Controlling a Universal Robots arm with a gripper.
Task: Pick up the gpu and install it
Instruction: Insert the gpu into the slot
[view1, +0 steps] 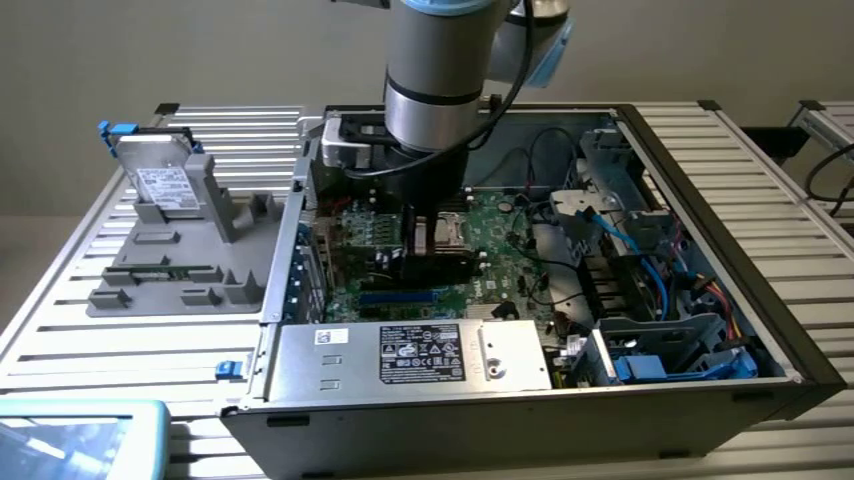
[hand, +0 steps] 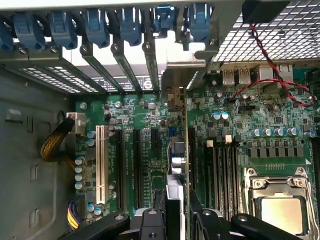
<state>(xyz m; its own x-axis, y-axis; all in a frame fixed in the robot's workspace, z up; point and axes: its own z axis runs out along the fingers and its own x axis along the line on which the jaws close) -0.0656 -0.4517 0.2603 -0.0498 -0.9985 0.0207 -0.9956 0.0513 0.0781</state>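
Right now my gripper (hand: 180, 212) is closed on the gpu (hand: 177, 156) and holds it. My two dark fingers (hand: 202, 222) sit one on each flat side of the card, with only a thin gap between them.

The gpu stands on its thin edge, so in the wrist view it looks like a narrow strip. It is down close to the green motherboard (hand: 145, 125), in line with the long black slots (hand: 121, 165). I cannot tell if its edge is touching a slot. Its far end points at the silver slot covers (hand: 102, 65) and the blue clips (hand: 97, 25) on the case wall. A white slot (hand: 101, 165) lies past the black ones. On the other side of the card is the shiny chip socket (hand: 280, 210). A red and black wire (hand: 272, 85) loops over the board near it.

My arm (view1: 434, 90) comes straight down into the open computer case (view1: 534, 430) in the middle of the exterior view. A silver power box (view1: 414, 355) with a black label lies in the case at the lower middle. At the upper left of the exterior view, a silver drive (view1: 163, 185) leans in a grey holder (view1: 174, 280) just beside the case. Both rest on the metal table (view1: 67, 340).
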